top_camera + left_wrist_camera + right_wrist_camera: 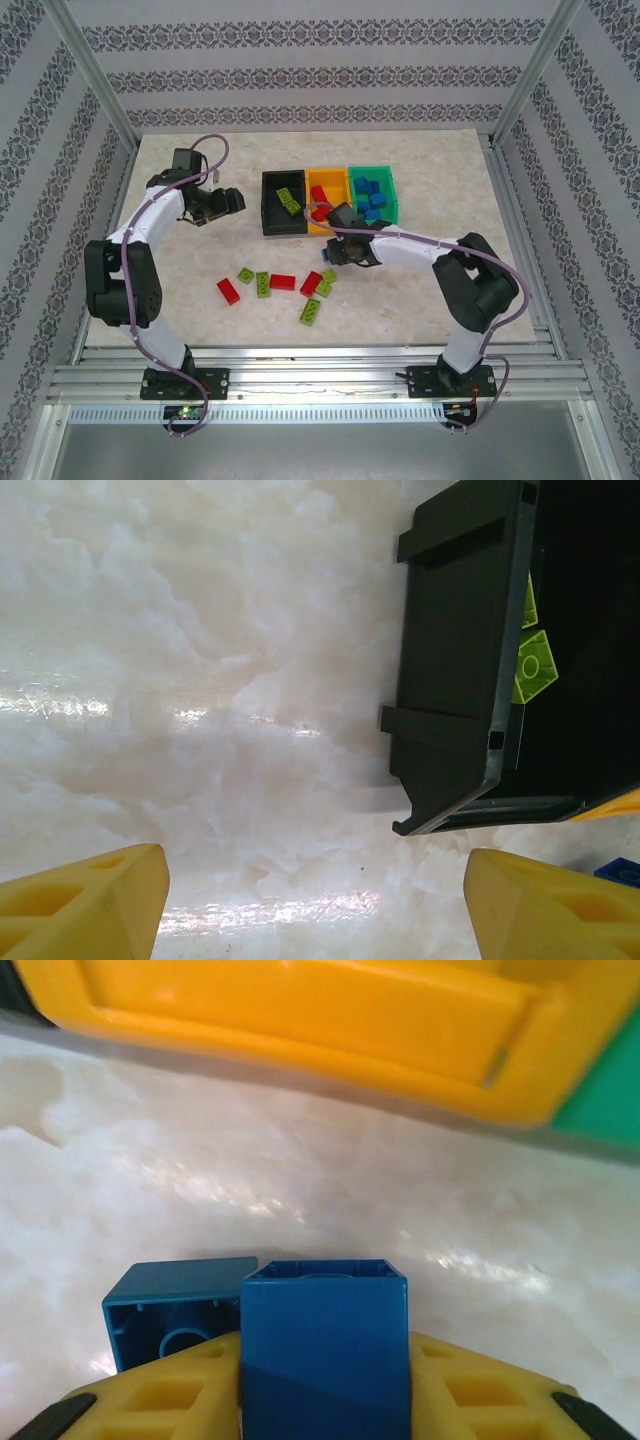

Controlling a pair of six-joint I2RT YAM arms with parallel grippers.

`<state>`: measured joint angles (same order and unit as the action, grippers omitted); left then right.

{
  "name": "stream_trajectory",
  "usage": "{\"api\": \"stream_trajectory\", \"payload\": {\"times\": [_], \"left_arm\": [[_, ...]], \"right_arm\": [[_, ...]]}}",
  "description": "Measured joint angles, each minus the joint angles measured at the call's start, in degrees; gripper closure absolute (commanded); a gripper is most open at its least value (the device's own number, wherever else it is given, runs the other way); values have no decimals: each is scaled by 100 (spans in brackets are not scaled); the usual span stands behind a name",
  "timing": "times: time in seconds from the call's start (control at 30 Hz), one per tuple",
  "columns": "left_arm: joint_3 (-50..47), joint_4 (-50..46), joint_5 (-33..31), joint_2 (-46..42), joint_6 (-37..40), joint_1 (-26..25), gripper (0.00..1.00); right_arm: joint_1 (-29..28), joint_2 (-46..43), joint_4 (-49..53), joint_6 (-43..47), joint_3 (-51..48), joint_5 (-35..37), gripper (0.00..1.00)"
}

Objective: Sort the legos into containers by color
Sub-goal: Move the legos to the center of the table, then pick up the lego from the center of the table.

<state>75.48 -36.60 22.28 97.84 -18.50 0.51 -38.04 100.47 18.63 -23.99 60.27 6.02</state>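
Three joined bins stand at the table's middle back: black [270,205], orange-yellow [328,181] and green [390,190]. The black bin [455,650] holds lime bricks [534,666], the orange-yellow one red bricks [319,205], the green one blue bricks [371,196]. My right gripper [343,254] hovers just in front of the orange-yellow bin [300,1005], shut on a blue brick [325,1345]. A second blue brick [170,1305] lies on its side beside it. My left gripper [230,201] is open and empty, left of the black bin, its yellow fingers [90,900] wide apart.
Loose red bricks [283,282] and lime bricks [310,311] are scattered on the marble table [430,300] in front of the bins, between the two arms. Metal frame posts and patterned walls ring the table.
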Motion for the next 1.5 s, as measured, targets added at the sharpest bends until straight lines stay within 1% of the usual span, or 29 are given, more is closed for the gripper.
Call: {"api": "stream_trajectory", "payload": {"times": [0.27, 0.67, 0.9, 1.1, 1.23, 1.33, 1.5], "left_arm": [[2, 2, 44, 76, 0, 0, 22], [2, 4, 42, 98, 2, 0, 22], [2, 4, 44, 98, 0, 0, 22], [2, 11, 87, 98, 0, 0, 22], [2, 13, 114, 98, 0, 0, 22], [2, 20, 129, 98, 0, 0, 22], [2, 24, 133, 98, 0, 0, 22]], "right_arm": [[260, -369, -7, -9, -509, 15, 52], [511, -516, -94, -26, -741, -116, 52], [645, -839, -201, -138, -929, -555, 49], [807, -1182, -286, -160, -929, -728, 48], [942, -1038, -262, -173, -905, -745, 48], [942, -732, -262, -181, -859, -745, 49], [940, -535, -343, -245, -723, -841, 52]]}}
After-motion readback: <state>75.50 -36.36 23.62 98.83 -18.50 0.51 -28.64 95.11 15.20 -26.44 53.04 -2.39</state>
